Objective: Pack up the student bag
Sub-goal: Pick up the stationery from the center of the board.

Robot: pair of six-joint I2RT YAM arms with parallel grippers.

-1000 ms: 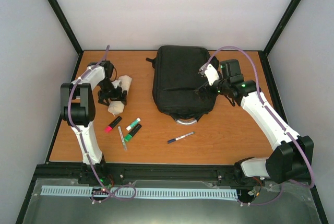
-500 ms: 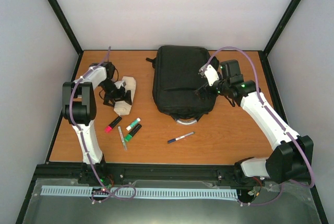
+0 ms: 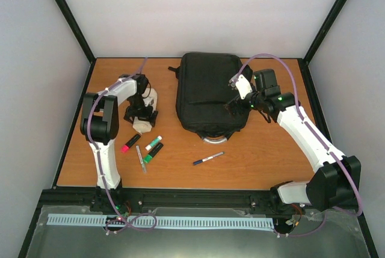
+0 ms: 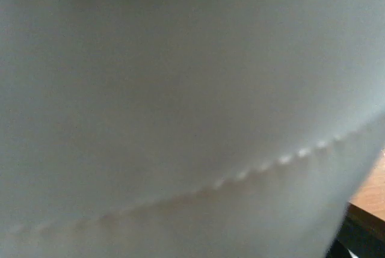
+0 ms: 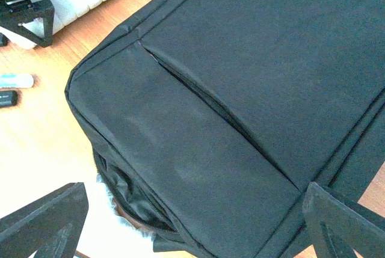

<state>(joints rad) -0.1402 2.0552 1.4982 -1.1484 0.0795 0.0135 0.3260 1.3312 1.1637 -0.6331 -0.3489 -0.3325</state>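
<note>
The student bag (image 3: 204, 92), a large black backpack, lies flat at the table's middle back, its grey loop handle (image 3: 213, 139) at the near end. It fills the right wrist view (image 5: 240, 89), where a zip pocket (image 5: 129, 201) gapes at its near corner. My right gripper (image 3: 236, 104) hovers open over the bag's right side, its fingers (image 5: 42, 225) spread wide and empty. My left gripper (image 3: 139, 115) is open over a white soft pouch (image 3: 149, 97) left of the bag. The pouch fills the left wrist view (image 4: 180, 89) as a blurred white surface with a seam.
On the table near the left arm lie a pink marker (image 3: 130, 143), a green-and-white marker (image 3: 153, 142), a dark green marker (image 3: 152, 152) and a thin pen (image 3: 141, 159). A blue pen (image 3: 208, 158) lies in front of the bag. Black frame rails edge the table.
My left gripper has moved right toward the bag, and the white pouch has shifted right too. The right arm and the bag have stayed where they were.
</note>
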